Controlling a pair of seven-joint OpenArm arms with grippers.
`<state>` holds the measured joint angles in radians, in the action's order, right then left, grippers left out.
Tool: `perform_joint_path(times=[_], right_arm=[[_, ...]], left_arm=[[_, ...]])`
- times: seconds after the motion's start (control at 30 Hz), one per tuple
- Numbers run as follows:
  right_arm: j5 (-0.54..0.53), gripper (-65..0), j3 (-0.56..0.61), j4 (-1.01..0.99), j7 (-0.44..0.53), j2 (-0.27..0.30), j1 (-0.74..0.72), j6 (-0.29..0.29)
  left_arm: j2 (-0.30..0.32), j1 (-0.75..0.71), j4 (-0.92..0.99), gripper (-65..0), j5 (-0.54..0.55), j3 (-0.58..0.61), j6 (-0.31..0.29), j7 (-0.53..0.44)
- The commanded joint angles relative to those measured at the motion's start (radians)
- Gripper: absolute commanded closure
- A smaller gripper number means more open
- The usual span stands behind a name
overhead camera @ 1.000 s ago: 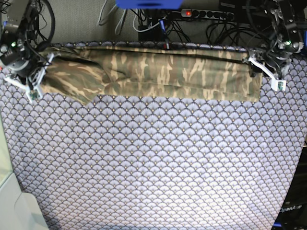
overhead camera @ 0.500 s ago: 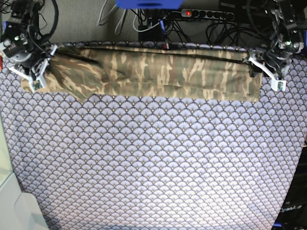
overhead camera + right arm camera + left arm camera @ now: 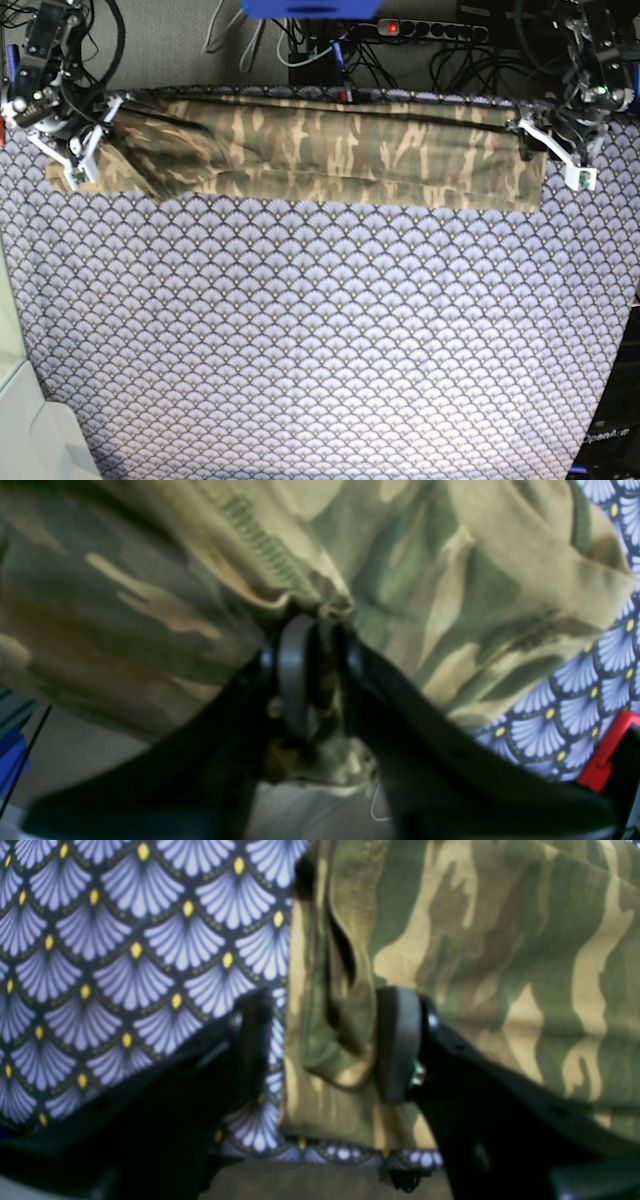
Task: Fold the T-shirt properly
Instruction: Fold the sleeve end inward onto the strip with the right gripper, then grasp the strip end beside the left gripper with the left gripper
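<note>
The T-shirt (image 3: 330,150) lies as a long folded band along the far edge of the tabletop (image 3: 320,340). Our right tool (image 3: 320,672) has narrow jaws with a bunched edge between them; whether it grips, we cannot tell. Our left tool (image 3: 325,1045) stands spread around the opposite end. We should release cleanly without dragging cloth.
</note>
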<state>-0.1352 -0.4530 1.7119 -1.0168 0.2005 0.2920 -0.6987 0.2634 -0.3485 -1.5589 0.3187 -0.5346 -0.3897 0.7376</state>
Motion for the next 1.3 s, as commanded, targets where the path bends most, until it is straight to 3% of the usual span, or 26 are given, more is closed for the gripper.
perform_joint_path(times=[0.0, 0.13, 0.33, 0.53, 0.87, 1.1, 1.27], right_arm=[[-0.002, -16.6, -0.003, 0.009, -0.003, 0.009, 0.002, 0.001], [-0.002, -22.0, -0.003, 0.010, -0.003, 0.006, 0.002, 0.001], [-0.002, -22.2, -0.003, 0.010, -0.003, 0.006, 0.002, 0.001], [-0.004, -22.2, 0.000, 0.010, -0.003, 0.004, 0.002, 0.001], [-0.004, -22.2, 0.003, 0.009, -0.003, 0.004, 0.002, 0.001], [-0.004, -22.2, 0.003, 0.009, -0.003, 0.004, 0.002, 0.001], [-0.004, -22.2, 0.003, 0.009, -0.003, 0.004, 0.002, 0.001]], left_arm=[[0.014, 0.004, -0.031, -31.7, 0.003, -0.005, -0.002, -0.010], [0.010, 0.004, -0.071, -31.7, 0.003, -0.005, -0.002, -0.008], [0.007, 0.002, -0.087, -31.7, 0.003, -0.048, -0.004, -0.003], [0.007, 0.004, -0.074, -31.7, 0.003, -0.057, -0.111, -0.008], [-0.042, 0.045, -0.073, -31.8, 0.001, -0.118, -0.122, 0.001], [-0.039, 0.038, -0.073, -31.8, 0.003, -0.120, -0.128, 0.003], [-0.043, 0.045, -0.071, -31.8, 0.003, -0.158, -0.222, 0.003]])
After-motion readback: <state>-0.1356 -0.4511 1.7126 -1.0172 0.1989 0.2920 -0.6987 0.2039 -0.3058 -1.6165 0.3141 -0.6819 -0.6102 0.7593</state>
